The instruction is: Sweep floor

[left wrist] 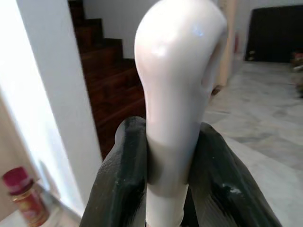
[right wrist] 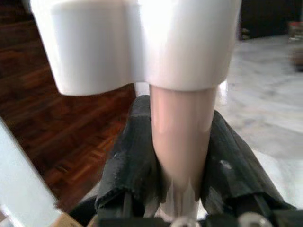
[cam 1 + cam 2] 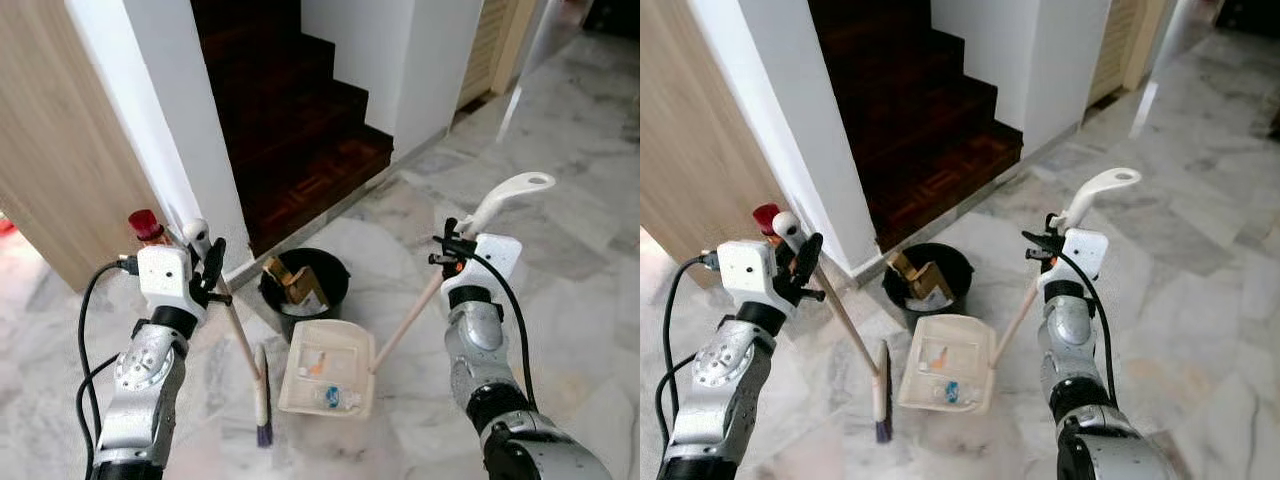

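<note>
Stairs of dark wood are rising ahead of me between white walls, and marble floor is spreading out to my right. Below them a black bin is standing on the floor with cardboard scraps inside, and just in front of it my dustpan is lying with a few bits of litter in it. My right gripper is pinching the dustpan's long handle just under its white grip, fingers pressed against both sides. My left gripper is clamping the broom near its rounded white top, and the bristle end is touching the floor just left of the dustpan. A small red-capped bottle is sitting by the wall behind my left wrist.
</note>
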{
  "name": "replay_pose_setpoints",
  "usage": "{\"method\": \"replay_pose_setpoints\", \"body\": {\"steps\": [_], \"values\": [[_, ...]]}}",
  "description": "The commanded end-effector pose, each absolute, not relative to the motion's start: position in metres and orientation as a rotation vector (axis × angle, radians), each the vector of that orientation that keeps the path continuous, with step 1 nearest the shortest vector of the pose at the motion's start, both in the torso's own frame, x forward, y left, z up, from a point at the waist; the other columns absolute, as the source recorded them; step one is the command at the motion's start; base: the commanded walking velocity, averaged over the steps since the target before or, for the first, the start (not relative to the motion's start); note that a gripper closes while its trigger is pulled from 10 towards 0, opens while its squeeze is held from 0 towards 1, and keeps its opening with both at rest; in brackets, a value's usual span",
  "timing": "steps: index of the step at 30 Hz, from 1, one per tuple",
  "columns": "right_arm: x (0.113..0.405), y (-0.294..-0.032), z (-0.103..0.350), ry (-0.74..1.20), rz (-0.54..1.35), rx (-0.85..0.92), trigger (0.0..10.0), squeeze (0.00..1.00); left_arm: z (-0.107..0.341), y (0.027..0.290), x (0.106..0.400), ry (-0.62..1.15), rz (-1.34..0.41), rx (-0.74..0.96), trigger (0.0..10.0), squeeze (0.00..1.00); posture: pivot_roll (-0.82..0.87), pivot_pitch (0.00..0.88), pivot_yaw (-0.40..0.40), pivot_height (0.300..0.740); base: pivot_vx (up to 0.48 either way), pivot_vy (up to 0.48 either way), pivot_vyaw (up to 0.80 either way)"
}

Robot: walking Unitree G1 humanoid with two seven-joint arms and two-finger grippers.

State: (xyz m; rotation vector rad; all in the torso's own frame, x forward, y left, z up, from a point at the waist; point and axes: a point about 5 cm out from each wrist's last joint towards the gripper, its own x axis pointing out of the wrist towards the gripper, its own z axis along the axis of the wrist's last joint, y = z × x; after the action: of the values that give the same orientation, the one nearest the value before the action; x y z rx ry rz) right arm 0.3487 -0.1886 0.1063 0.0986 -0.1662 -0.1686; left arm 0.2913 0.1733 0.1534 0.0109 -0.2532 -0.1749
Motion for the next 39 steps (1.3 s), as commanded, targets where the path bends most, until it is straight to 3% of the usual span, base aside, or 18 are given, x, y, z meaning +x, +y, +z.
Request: {"method": "replay_pose_setpoints", "body": {"steps": [1,23,39], "values": [[0.356,-0.186,0.126,-0.24,-0.158,0.095,10.0,0.0,0.164,0.176,0.291,-0.299,-0.176,0.008,10.0,0.0,0.09,0.035,0.044,0.74,0.0,0.36,0.0],[0.348,-0.213,0.123,-0.249,-0.285,0.059,10.0,0.0,0.161,0.181,0.291,-0.29,-0.16,0.03,10.0,0.0,0.09,0.053,0.038,0.74,0.0,0.04,0.0],[0.339,-0.25,0.115,-0.259,-0.448,0.434,10.0,0.0,0.163,0.182,0.293,-0.297,-0.163,0.036,10.0,0.0,0.09,0.048,0.043,0.74,0.0,0.0,0.0]]}}
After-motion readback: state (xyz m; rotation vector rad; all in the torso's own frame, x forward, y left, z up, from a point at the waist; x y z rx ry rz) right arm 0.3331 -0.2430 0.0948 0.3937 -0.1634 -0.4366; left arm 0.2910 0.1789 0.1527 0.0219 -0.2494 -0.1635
